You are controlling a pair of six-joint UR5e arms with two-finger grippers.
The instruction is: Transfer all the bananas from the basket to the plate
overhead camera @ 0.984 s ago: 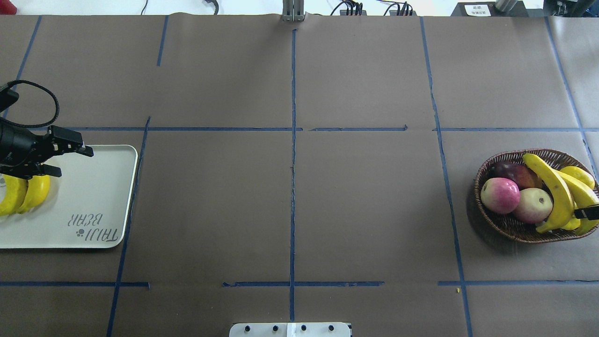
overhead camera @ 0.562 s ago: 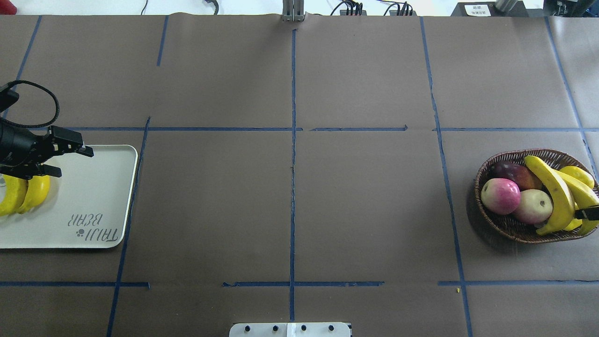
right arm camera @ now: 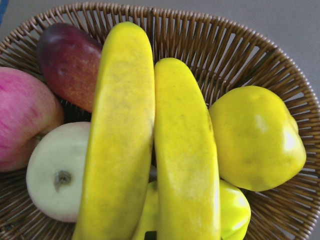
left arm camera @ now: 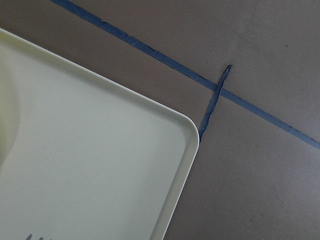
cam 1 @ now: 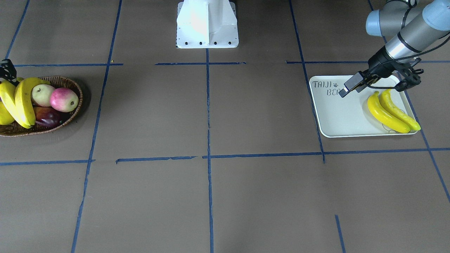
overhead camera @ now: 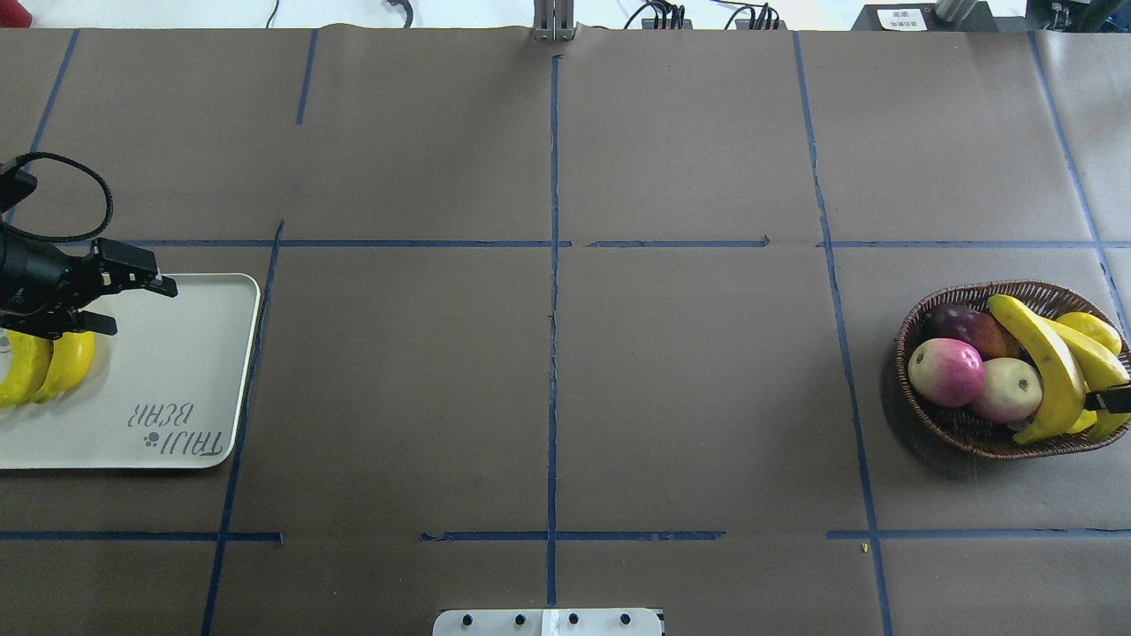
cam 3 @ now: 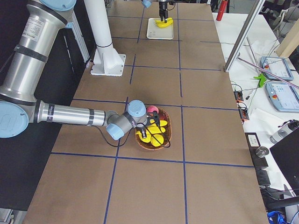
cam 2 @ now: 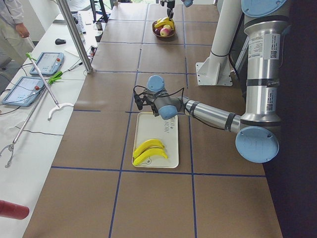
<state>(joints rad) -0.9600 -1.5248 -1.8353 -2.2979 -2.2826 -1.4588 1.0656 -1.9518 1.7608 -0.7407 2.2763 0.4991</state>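
On plate (cam 1: 337, 116): two long, glossy yellow bananas (cam 1: 385, 116) lie side by side, near left gripper (overhead camera: 132, 306), spread and empty. Two remaining bananas (overhead camera: 1051, 367) in basket (overhead camera: 954, 424) beneath right gripper (overhead camera: 1115, 401), grip indeterminable.

The plate (overhead camera: 190, 349) bears the printed words "TAIJI BEAR" beside a small paw mark (overhead camera: 152, 439), near its near right corner. Other labels are too small to read.

The bananas (cam 1: 386, 114) are showing bright yellow; the plate (cam 1: 337, 116) is showing pale grey-white (grey lettering in one corner); the basket (overhead camera: 963, 428) is showing brown weave; the worktop (overhead camera: 689, 389) is showing brown, crossed by blue lines.
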